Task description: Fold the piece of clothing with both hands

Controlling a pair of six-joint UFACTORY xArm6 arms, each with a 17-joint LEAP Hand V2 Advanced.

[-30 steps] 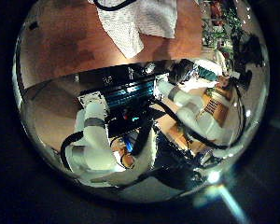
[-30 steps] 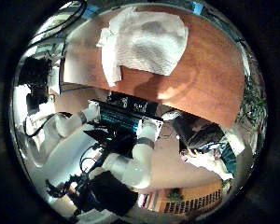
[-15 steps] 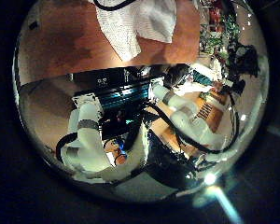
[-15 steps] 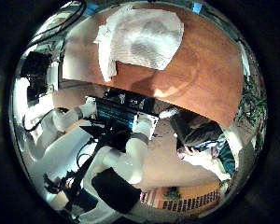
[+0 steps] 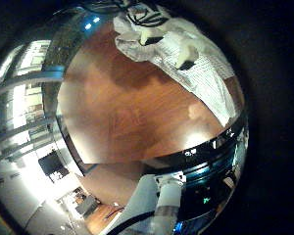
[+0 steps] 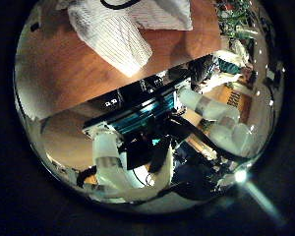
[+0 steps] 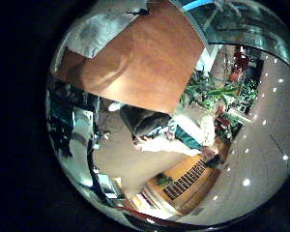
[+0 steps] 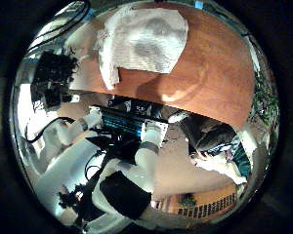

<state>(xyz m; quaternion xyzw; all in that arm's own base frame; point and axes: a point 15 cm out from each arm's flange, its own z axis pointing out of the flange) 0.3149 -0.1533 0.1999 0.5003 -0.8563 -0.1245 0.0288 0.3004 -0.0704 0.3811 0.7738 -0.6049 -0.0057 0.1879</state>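
The piece of clothing [image 8: 142, 44] is a light striped garment lying mostly spread out near the middle of the wooden table [image 8: 220, 83]. It also shows in the left thumb side palm view [image 6: 118, 29], the left little finger side palm view [image 5: 201, 73] and, small, the right little finger side palm view [image 7: 97, 34]. Both palms are above the table and away from the cloth. White and black finger parts [image 5: 155, 32] show over the garment in the left little finger side view; I cannot tell their pose.
Bare tabletop [image 5: 127, 108] stretches beside the garment. The table's front edge [image 6: 108, 93] has a box of electronics [image 8: 127, 122] below it, with both arm bases [image 6: 108, 162] there. Potted plants [image 7: 208, 92] stand beyond the table's far end.
The left thumb side view has shifted: the garment and table now fill more of it, so that palm has moved closer to them. The right thumb side view has barely shifted.
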